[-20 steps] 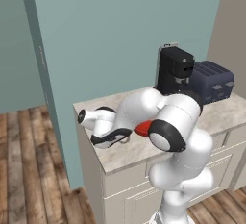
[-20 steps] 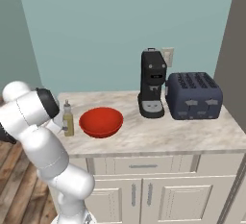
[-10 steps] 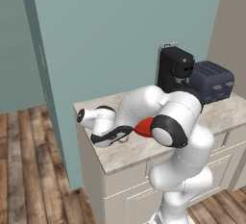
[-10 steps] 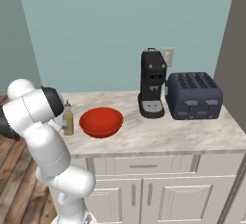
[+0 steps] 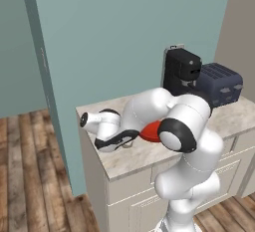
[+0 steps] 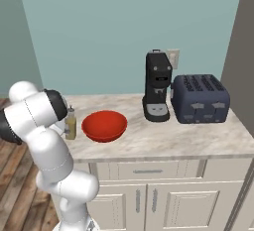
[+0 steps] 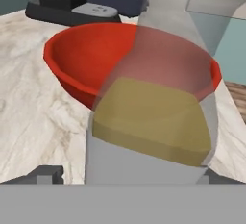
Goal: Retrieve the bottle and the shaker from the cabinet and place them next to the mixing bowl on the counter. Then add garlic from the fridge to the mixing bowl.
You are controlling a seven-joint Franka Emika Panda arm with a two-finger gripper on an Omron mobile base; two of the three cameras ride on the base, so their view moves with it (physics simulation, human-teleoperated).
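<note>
The bottle (image 6: 70,124) of yellowish liquid stands upright on the counter (image 6: 163,141), just left of the red mixing bowl (image 6: 104,125). In the hand view the bottle (image 7: 153,122) looms very close, with the bowl (image 7: 86,59) right behind it. My gripper (image 7: 127,175) is open around the bottle, and counter shows between the bottle's side and the left fingertip (image 7: 45,174). From the left base view the hand (image 5: 124,140) lies low over the counter's left end and covers the bottle. The shaker, garlic and fridge are out of view.
A black coffee machine (image 6: 158,86) and a dark toaster (image 6: 199,98) stand to the right of the bowl by the back wall. The counter's left end (image 5: 82,114) is close to the bottle. A teal wall edge (image 5: 45,76) rises beside it.
The jaws have spread apart from the bottle, which stays standing beside the bowl. The arm's elbow has shifted slightly.
</note>
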